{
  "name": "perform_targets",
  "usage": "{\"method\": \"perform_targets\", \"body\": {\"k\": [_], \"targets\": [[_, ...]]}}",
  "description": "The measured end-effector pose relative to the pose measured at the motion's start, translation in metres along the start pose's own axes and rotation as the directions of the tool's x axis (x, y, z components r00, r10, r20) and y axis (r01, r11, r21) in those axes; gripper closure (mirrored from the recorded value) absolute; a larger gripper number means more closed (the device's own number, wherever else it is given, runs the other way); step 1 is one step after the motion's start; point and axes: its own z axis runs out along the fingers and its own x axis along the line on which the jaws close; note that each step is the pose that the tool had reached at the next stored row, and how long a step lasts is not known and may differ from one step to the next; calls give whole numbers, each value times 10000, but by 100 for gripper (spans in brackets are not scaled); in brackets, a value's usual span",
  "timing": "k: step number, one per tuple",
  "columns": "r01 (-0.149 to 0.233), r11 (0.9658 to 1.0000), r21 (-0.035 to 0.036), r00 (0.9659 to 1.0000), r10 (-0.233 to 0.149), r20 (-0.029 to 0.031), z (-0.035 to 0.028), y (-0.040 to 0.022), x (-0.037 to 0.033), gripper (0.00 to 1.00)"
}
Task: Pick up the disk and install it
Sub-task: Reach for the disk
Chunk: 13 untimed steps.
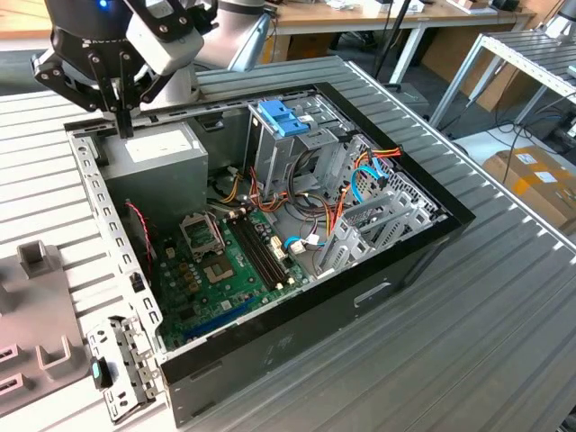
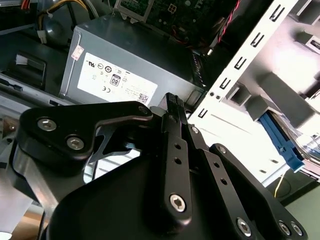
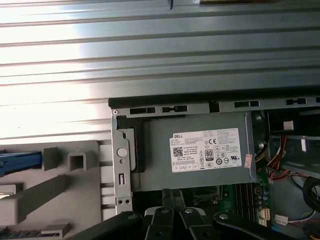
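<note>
Black and closed on nothing, the pincer hangs over the grey power-supply box at the exterior view's left end of the open computer case. Its fingertips are pressed together close to the box's labelled face. The case lies on a ribbed metal tabletop, with the motherboard and a drive cage topped by a blue latch exposed. The disk seems to lie outside the case on a grey fixture beside it. Both wrist views show only its light blue rail and a sliver of metal, so I cannot be sure. It is well apart from the pincer.
</note>
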Motion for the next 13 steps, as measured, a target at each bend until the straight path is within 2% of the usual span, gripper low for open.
{"method": "perform_targets", "body": {"k": [8, 9, 13], "targets": [[0, 10000, 0, 10000, 0, 0, -2, 16, 125, 89], [0, 10000, 0, 10000, 0, 0, -3, 20, 165, 89], [0, 10000, -1, 10000, 0, 1, -4, 28, 249, 89]]}}
